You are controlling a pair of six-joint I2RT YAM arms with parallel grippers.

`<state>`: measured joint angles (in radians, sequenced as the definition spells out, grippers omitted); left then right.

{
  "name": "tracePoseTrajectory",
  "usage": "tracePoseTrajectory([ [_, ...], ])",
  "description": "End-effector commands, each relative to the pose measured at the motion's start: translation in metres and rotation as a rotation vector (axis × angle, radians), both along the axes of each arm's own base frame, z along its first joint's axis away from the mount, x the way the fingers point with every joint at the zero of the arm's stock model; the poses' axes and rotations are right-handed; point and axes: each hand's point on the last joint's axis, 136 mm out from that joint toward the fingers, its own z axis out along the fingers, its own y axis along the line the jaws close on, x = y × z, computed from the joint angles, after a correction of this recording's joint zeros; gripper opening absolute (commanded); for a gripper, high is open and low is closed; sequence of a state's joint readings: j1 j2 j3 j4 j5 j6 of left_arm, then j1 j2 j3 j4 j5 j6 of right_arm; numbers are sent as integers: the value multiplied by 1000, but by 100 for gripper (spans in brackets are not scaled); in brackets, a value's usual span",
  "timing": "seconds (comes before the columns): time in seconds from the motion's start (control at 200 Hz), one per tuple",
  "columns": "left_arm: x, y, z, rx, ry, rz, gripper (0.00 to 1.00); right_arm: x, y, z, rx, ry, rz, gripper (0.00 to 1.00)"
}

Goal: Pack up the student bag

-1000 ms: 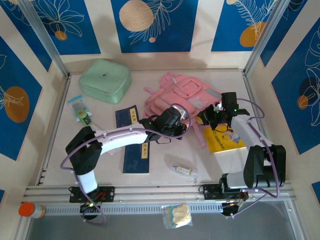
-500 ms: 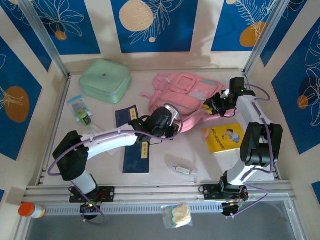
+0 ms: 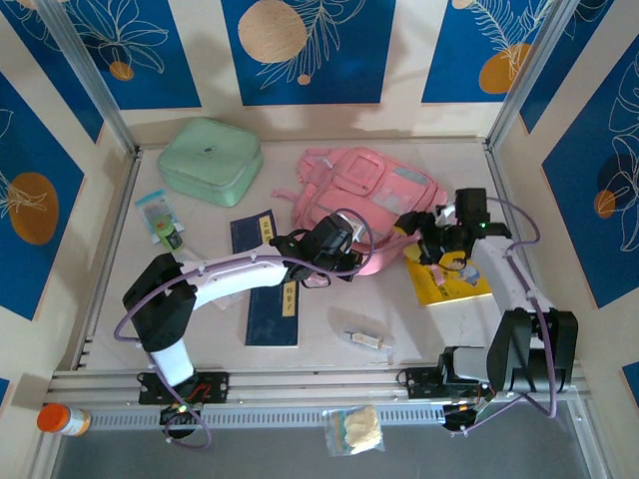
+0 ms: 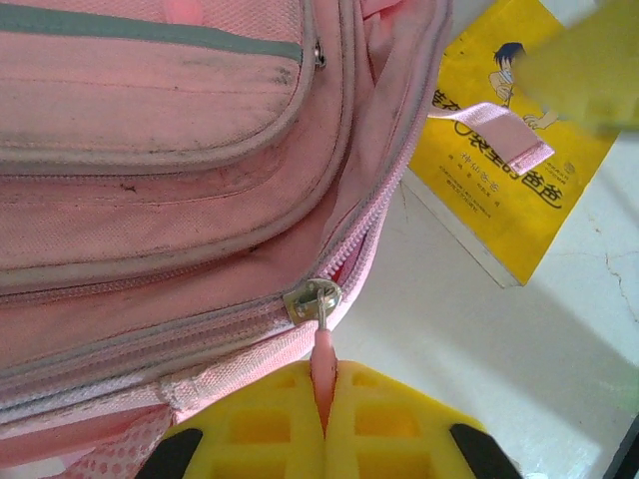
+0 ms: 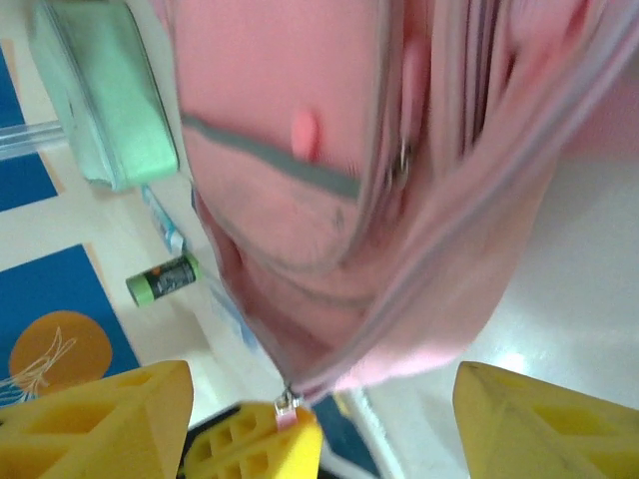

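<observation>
At the near edge of the large pink fabric backpack (image 4: 150, 150), the left gripper (image 4: 324, 404) has its yellow fingers pressed flat together on the bag's pink zip pull (image 4: 321, 359). The pull hangs from a small metal slider (image 4: 312, 299) on the main zip. From above, this gripper (image 3: 344, 261) meets the bag's near side, with its white arm reaching in from the left.

The right gripper (image 5: 324, 374) holds its yellow fingers (image 5: 110, 419) well apart with nothing gripped between them, and the blurred pink bag lies just ahead. From above it (image 3: 424, 244) sits at the bag's near right corner, above the far end of a yellow paperback book with a cartoon cover (image 3: 454, 284). In the left wrist view, a pink webbing strap (image 4: 499, 135) lies across that book. The book lies flat on the pale table (image 4: 479, 349) just beside the bag.

The backpack (image 3: 369, 190) lies with its front pockets up in the far middle of the table. A mint-green square zip case (image 3: 210, 160) sits apart from it at the far left. Two dark blue booklets (image 3: 270, 299) lie near the left arm. A small packet beside a green-capped item (image 3: 165, 232) lies further left. A small clear tube (image 3: 364, 339) rests on the table between the two arms.
</observation>
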<state>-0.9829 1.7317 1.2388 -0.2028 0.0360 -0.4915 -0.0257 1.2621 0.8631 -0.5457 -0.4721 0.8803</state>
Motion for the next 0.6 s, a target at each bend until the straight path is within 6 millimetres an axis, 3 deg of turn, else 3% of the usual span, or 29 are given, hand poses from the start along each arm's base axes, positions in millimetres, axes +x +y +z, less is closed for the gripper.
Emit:
tracePoseTrajectory([
  [0.0,1,-18,25,-90,-14,-24,0,-7,18,-6,99,54,-80,70],
  [0.185,-1,-18,27,-107,-12,-24,0,-2,36,-24,76,77,-119,67],
  [0.285,-2,-18,27,-111,-6,-28,0,7,44,-28,46,76,-82,59],
  [0.335,-3,-20,27,-117,-2,-36,0,9,47,-32,17,78,-61,53],
  [0.435,-4,-19,29,-125,0,-37,0,13,51,-38,-32,76,-14,28],
  [0.52,-6,-16,31,-121,-4,-40,0,11,49,-41,-86,79,36,13],
  [0.595,-8,-8,30,-99,-15,-38,0,9,42,-43,-129,81,66,5],
])
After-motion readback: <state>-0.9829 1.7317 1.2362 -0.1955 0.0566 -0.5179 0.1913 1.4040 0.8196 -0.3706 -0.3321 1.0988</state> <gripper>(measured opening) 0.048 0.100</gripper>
